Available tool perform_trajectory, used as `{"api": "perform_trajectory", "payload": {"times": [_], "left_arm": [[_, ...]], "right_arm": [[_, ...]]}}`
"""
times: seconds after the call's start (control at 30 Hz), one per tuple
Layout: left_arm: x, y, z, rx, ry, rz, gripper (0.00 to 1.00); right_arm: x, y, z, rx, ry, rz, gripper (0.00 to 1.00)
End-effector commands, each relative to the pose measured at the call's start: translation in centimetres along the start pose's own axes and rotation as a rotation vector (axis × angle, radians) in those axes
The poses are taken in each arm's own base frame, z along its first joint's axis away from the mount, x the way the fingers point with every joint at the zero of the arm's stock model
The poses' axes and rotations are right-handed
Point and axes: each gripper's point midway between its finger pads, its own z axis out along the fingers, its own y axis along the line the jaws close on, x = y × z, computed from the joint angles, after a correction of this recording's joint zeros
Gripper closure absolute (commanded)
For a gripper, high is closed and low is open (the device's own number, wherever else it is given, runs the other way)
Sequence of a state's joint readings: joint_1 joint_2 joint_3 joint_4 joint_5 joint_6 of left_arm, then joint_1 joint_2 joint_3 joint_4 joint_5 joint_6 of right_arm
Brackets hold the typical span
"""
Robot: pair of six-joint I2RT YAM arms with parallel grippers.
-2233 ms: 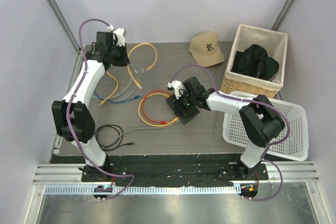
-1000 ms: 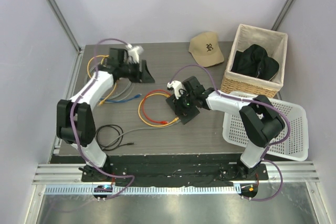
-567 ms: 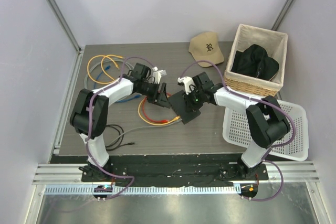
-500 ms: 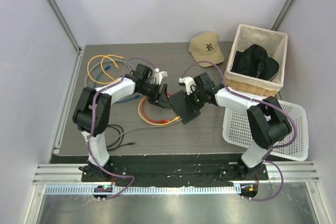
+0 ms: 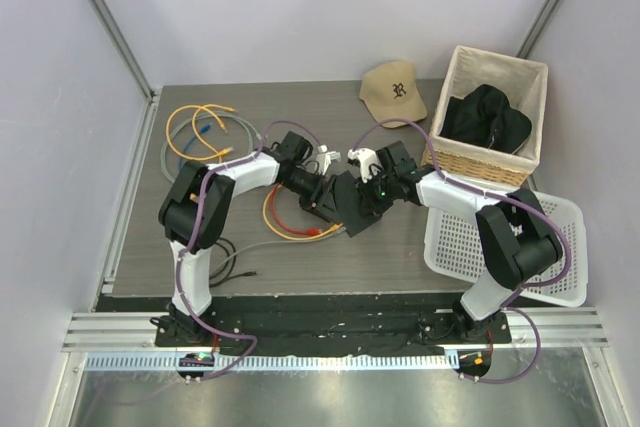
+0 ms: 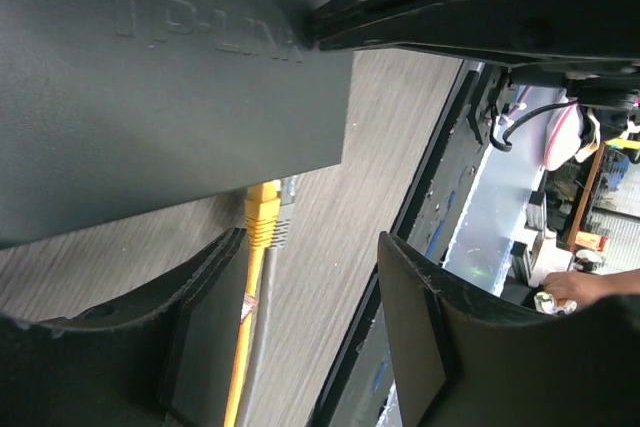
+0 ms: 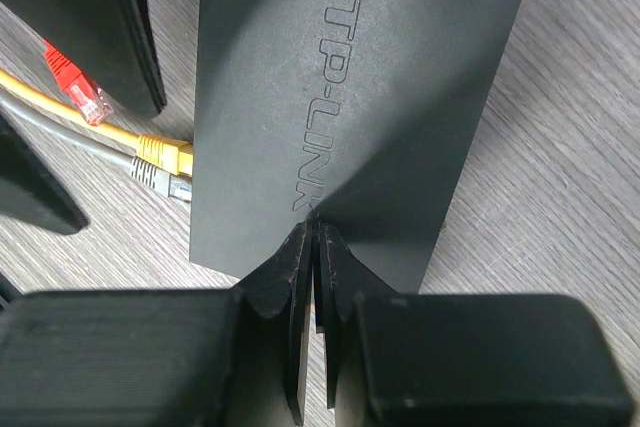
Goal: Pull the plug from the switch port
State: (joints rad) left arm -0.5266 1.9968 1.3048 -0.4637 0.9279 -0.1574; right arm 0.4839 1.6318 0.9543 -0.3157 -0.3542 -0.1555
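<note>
The switch (image 5: 352,209) is a flat black box with TP-LINK embossed on its top (image 7: 350,77), lying mid-table. A yellow plug (image 7: 165,155) and a grey plug (image 7: 158,179) sit side by side in ports on its left edge; both show in the left wrist view, yellow plug (image 6: 262,217) and grey plug (image 6: 284,223). My left gripper (image 6: 310,332) is open just short of that edge, and the yellow cable runs along its left finger (image 6: 205,337). My right gripper (image 7: 315,232) is shut, its tips resting on the switch top. A red plug (image 7: 75,82) lies loose nearby.
Red and yellow cable loops (image 5: 285,219) lie left of the switch. A bundle of orange, grey and blue cables (image 5: 200,127) sits back left, a black cable (image 5: 215,257) front left. A beige cap (image 5: 395,92), a wicker basket (image 5: 455,162) with a black garment (image 5: 485,117) and a white plastic basket (image 5: 540,247) stand on the right.
My left arm has swung from the back-left corner across to the switch's left edge. The right gripper has shifted slightly along the switch top and stays shut.
</note>
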Motion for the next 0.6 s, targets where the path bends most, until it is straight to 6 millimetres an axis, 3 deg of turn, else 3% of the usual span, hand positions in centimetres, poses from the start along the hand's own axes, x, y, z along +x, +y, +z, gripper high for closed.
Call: {"api": "perform_trajectory", "payload": {"times": [0.0, 0.57], "left_arm": [[0.1, -1.1, 1.1, 0.051, 0.017, 0.01, 0.43], [0.7, 1.0, 3.5, 0.074, 0.024, -0.096, 0.49]], "right_arm": [[5.2, -0.1, 0.3, 0.017, 0.164, 0.055, 0.87], [5.9, 0.2, -0.2, 0.013, 0.159, 0.062, 0.87]]}}
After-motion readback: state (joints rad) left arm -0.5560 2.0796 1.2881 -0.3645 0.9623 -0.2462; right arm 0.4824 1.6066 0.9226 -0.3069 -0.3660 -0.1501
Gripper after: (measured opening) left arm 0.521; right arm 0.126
